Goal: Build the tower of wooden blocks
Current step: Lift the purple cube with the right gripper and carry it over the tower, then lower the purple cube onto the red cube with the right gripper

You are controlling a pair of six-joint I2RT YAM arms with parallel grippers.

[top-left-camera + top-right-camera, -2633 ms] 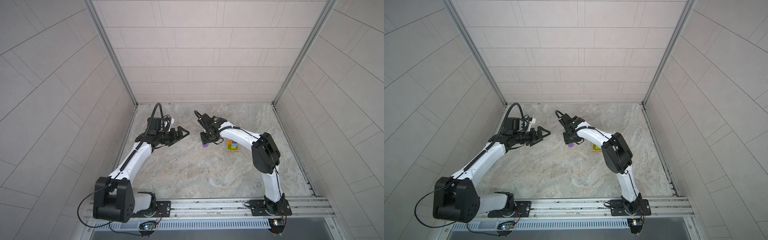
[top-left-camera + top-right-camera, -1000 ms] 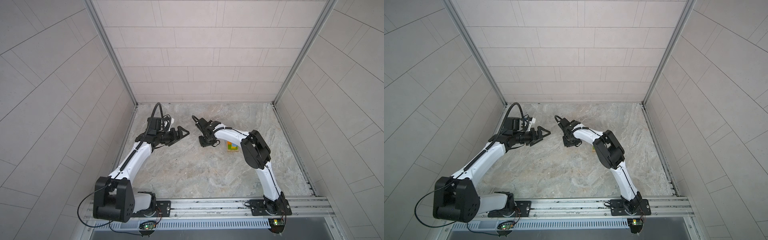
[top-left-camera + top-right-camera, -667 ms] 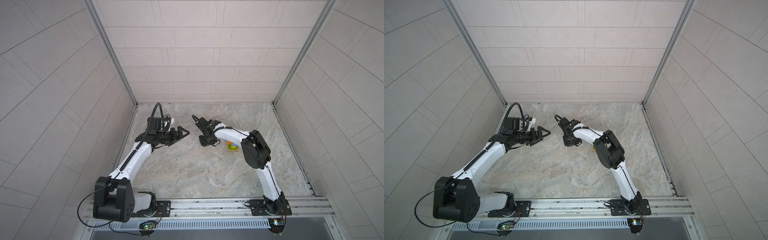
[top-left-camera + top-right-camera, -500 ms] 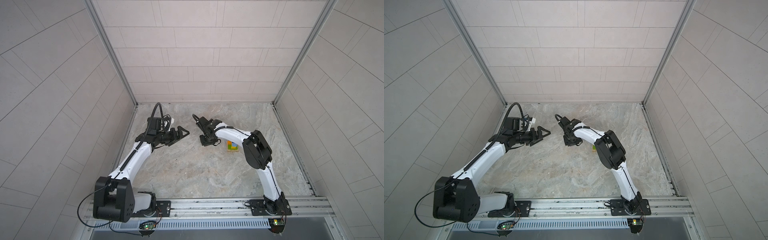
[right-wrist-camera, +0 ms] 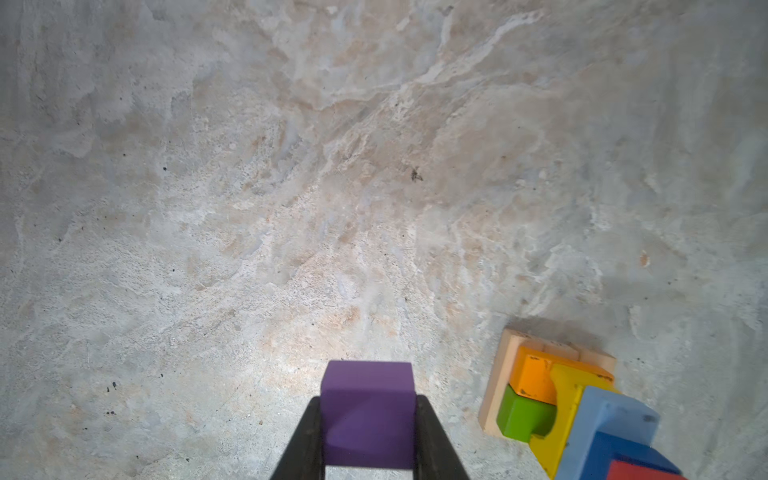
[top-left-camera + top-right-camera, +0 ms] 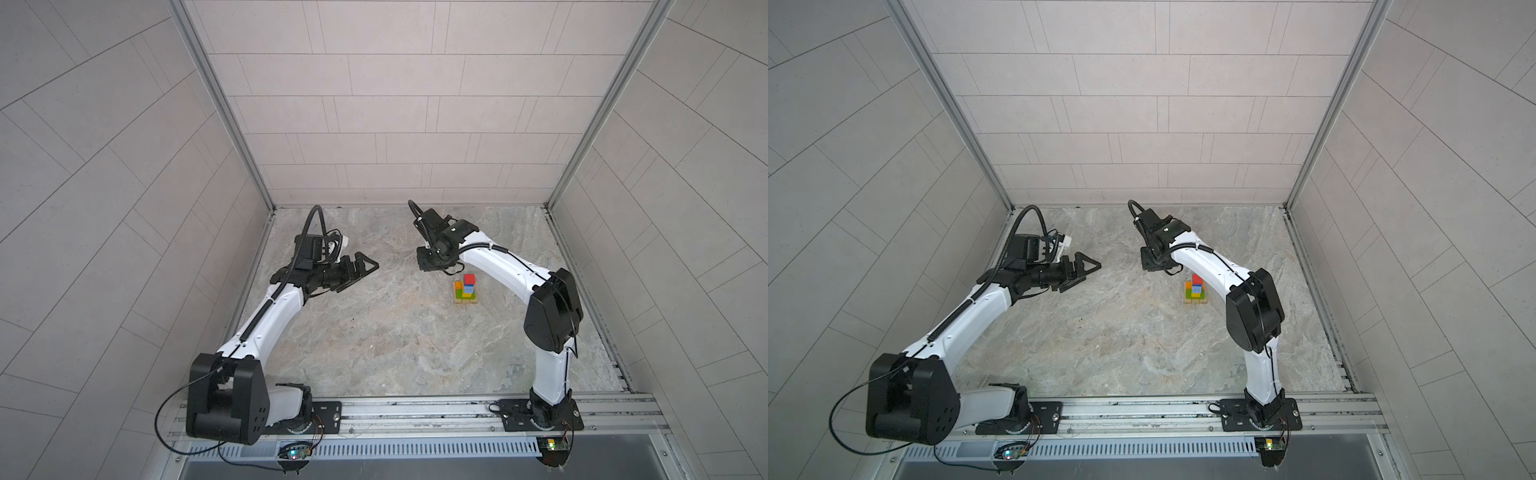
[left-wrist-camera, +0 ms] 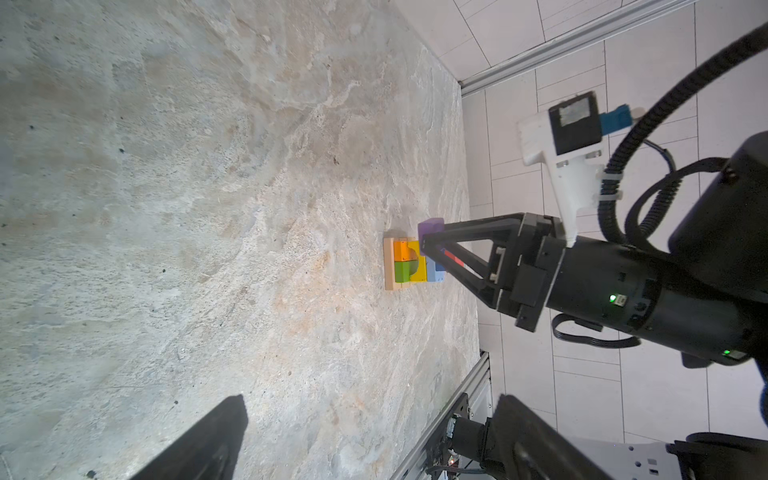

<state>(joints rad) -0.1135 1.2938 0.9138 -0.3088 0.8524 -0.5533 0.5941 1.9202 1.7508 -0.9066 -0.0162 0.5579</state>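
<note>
Now the right hand [image 7: 423, 244] has the purple cube [image 5: 368, 415] pinched!
That's near the tower [image 6: 465, 289] standing on the bench [image 6: 374, 332]; left hand [image 6: 361, 274] gapes wide, empty.

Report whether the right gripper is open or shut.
Shut on the purple cube: in the right wrist view, the right gripper has its jaws pressed against the cube's opposite sides.

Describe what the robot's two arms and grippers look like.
The left arm and right arm have white links with black joint housings and black bases. A black ribbed cable arcs over each wrist. The left gripper and right gripper are black, with hollow triangular fingers; a green light glows near the right gripper.
</note>
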